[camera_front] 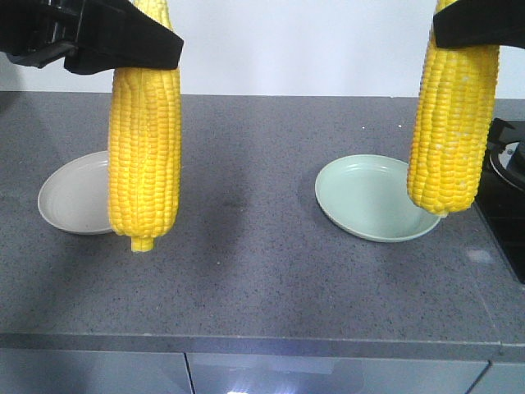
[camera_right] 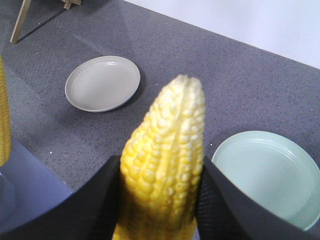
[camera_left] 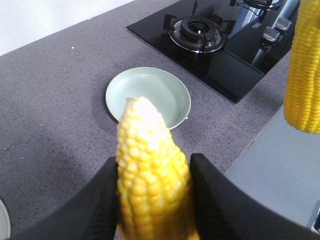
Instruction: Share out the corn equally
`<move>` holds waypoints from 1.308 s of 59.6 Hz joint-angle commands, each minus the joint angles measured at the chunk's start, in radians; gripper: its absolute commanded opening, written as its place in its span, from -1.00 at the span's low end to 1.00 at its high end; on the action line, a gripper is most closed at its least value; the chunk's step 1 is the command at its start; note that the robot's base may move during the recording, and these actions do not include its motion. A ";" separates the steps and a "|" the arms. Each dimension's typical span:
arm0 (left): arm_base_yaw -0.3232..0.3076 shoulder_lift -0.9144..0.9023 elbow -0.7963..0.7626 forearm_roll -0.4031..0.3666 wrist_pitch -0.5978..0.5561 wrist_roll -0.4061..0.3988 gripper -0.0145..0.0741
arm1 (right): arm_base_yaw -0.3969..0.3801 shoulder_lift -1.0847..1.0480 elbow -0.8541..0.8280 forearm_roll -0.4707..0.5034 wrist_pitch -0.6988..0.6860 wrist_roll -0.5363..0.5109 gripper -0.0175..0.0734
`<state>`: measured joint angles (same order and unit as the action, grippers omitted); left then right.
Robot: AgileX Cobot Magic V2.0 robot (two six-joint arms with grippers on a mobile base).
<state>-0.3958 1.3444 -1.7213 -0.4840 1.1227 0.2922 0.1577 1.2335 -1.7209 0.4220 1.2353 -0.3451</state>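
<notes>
Two yellow corn cobs hang upright, tips down, above the grey counter. My left gripper is shut on the upper part of the left corn cob, which hangs by the right rim of an empty beige plate. My right gripper is shut on the right corn cob, whose tip hangs over the right rim of an empty pale green plate. In the left wrist view black fingers squeeze the cob. The right wrist view shows the same grip on its cob.
A black gas hob lies at the counter's right end, its burner just beyond the green plate. The beige plate sits far left. The counter's front edge runs above cabinet fronts.
</notes>
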 commanded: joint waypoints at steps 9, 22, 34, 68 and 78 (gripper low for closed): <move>-0.004 -0.029 -0.031 -0.035 -0.056 -0.005 -0.69 | -0.008 -0.018 -0.026 0.028 -0.061 -0.008 -0.63; -0.004 -0.029 -0.031 -0.035 -0.056 -0.005 -0.69 | -0.008 -0.018 -0.026 0.028 -0.061 -0.008 -0.63; -0.004 -0.029 -0.031 -0.035 -0.056 -0.005 -0.69 | -0.008 -0.018 -0.026 0.028 -0.061 -0.008 -0.63; -0.004 -0.029 -0.031 -0.035 -0.056 -0.005 -0.69 | -0.008 -0.018 -0.026 0.028 -0.061 -0.008 -0.63; -0.004 -0.029 -0.031 -0.035 -0.056 -0.005 -0.69 | -0.008 -0.018 -0.026 0.028 -0.061 -0.008 -0.63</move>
<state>-0.3958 1.3444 -1.7213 -0.4840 1.1227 0.2922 0.1577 1.2335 -1.7209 0.4220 1.2353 -0.3451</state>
